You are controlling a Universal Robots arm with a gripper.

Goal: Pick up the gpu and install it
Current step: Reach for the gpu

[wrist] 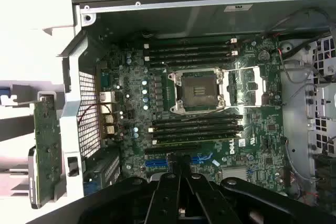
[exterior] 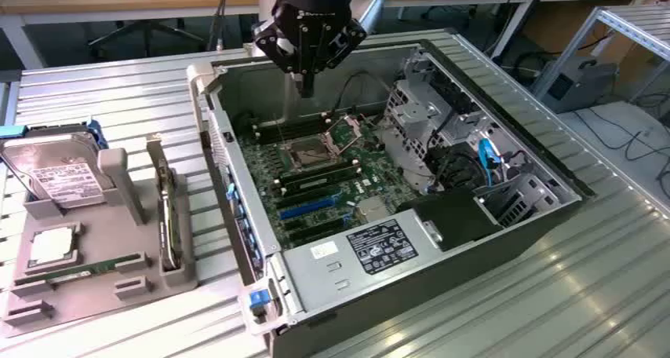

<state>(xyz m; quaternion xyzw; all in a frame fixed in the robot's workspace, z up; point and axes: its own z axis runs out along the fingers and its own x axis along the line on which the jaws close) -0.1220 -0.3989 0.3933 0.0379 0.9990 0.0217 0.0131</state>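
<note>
One thin green card, the gpu [exterior: 165,209], stands on edge in a slot of the grey holder [exterior: 178,275] on the desk [exterior: 125,91], probably so its top edge can be pinched. The hand [exterior: 304,87] hangs over the motherboard [exterior: 314,177] inside the open computer case [exterior: 346,295], fingers pressed together and empty, well apart from the gpu.

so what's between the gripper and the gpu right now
In the exterior view, the open case's side wall stands between the gripper, above the motherboard, and the gpu, upright in the grey holder.

Bright room light; table [wrist: 26,35] glares white, case [wrist: 157,19] interior shadowed.
</note>
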